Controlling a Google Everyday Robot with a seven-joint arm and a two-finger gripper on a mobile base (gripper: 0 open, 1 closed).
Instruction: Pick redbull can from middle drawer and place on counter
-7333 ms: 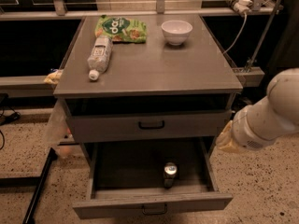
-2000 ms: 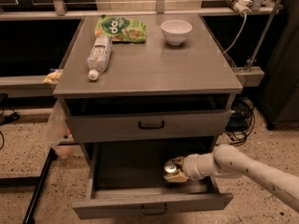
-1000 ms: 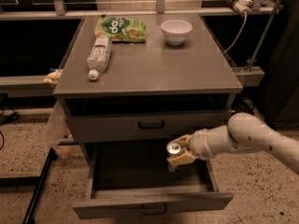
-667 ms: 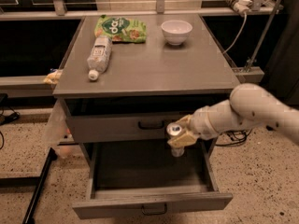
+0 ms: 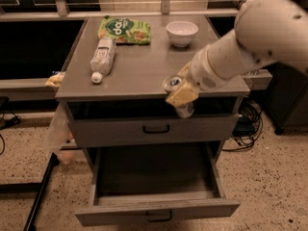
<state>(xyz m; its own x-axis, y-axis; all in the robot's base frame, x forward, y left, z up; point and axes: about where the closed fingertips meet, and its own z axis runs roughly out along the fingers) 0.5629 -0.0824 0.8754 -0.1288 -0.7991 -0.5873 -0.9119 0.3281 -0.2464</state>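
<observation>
My gripper (image 5: 179,94) is shut on the redbull can (image 5: 173,83), a slim can with a shiny silver top. It holds the can tilted in the air at the counter's front edge, right of the middle. The white arm reaches in from the upper right. The counter (image 5: 139,64) is the flat grey top of the cabinet. The middle drawer (image 5: 154,179) is pulled out below, and its dark tray shows nothing inside.
On the counter lie a plastic bottle (image 5: 102,57) on its side at the left, a green snack bag (image 5: 124,30) at the back and a white bowl (image 5: 182,32) at the back right. A closed grey drawer (image 5: 155,128) sits above the open one. Cables lie on the floor at the right.
The gripper closed on the can in the open drawer, lifted it out past the upper drawer front and now holds it at the level of the counter's front edge.
</observation>
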